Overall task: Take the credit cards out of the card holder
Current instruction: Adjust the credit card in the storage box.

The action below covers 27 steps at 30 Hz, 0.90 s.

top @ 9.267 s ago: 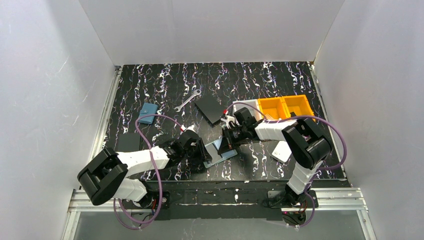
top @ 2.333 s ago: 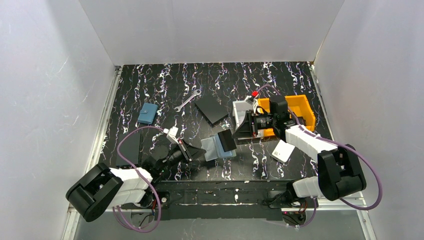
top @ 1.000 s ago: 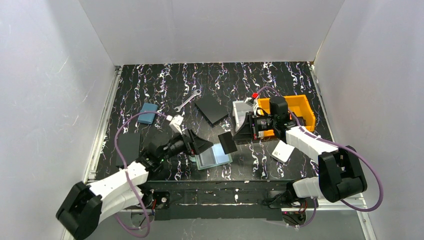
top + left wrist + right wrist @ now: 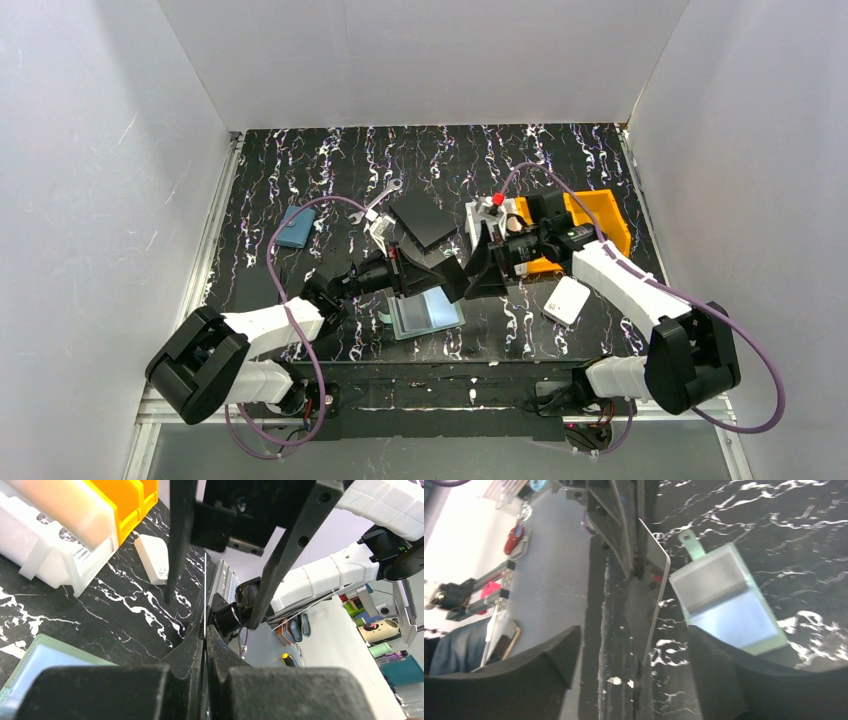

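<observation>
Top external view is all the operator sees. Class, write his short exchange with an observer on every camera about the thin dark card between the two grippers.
Operator: Which gripper holds the thin rectangular card?
Observer: The left wrist view shows the left gripper shut on one edge of it.
Operator: And the right gripper?
Observer: Open; its black fingers stand either side of the card, with clear gaps between.
</observation>
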Each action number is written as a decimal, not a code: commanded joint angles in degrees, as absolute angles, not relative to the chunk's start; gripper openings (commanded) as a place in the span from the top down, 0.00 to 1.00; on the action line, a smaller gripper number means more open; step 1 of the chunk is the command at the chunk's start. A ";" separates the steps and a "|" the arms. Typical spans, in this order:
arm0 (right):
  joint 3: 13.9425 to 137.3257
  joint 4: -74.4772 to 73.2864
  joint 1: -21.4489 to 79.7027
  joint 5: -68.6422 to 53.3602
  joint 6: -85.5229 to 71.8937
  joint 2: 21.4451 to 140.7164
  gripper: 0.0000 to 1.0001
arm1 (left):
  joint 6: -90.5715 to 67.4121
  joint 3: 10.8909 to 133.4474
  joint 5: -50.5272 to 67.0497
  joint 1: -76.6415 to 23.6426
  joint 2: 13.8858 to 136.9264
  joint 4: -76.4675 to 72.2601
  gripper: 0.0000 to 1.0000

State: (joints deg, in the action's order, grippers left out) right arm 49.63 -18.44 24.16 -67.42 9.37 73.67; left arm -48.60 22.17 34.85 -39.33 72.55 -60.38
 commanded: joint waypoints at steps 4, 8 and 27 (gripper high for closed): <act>55.12 -28.72 27.32 -68.83 18.47 75.16 0.57 | -48.17 24.70 33.39 -40.14 71.50 -62.18 1.00; 56.67 -29.95 27.50 -68.10 19.15 75.43 0.99 | -49.94 23.77 30.95 -40.17 70.65 -62.23 0.97; 66.44 -40.32 33.17 -16.81 81.09 63.45 0.99 | -99.80 18.32 15.58 -38.74 63.62 -59.34 0.02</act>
